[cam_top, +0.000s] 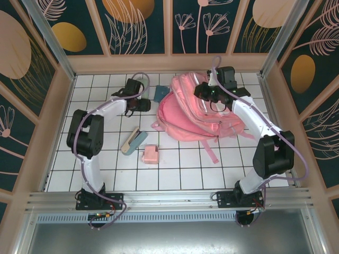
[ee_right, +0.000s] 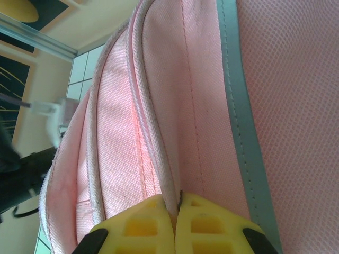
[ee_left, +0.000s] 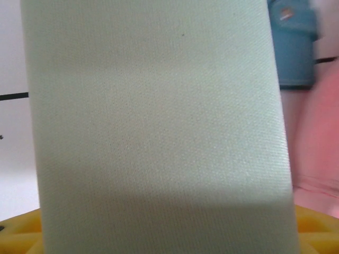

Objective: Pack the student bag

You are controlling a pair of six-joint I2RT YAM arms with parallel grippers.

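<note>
Far side of the bench [cam_top: 185, 169], right of centre: bag [cam_top: 183, 114], soft and slumped, with nothing pinning it down. Main danger: dragging the whole bag across the tiles instead of opening it, since it looks light and limp.

Right hand [ee_right: 176, 203] on top of the bag, clamped shut on a thin fold of fabric beside a seam. Only a narrow pinch, right at the fingertips. Likely to slide off under any sideways pull, letting the flap drop just when an opening is needed. With too hard a lift, some chance of rolling the bag over.

Left hand [cam_top: 139, 104] just left of the bag. Gripping: from the wrist, a pale green cover [ee_left: 159, 132] standing close between the yellow fingers [ee_left: 318, 230]. If loosely held, apt to twist, slip or fall short of the bag. If held firm, its broad flat face is apt to catch on the rim and shove the bag away.

Blue pouch [cam_top: 160, 93] just beside the bag's left edge, on the left hand's way in. Easy to knock aside or trap under the cover.

Teal case [cam_top: 133, 142] and small pink box [cam_top: 150, 154] nearer the arms, well apart from the bag. Some risk of a brush from the left arm.
</note>
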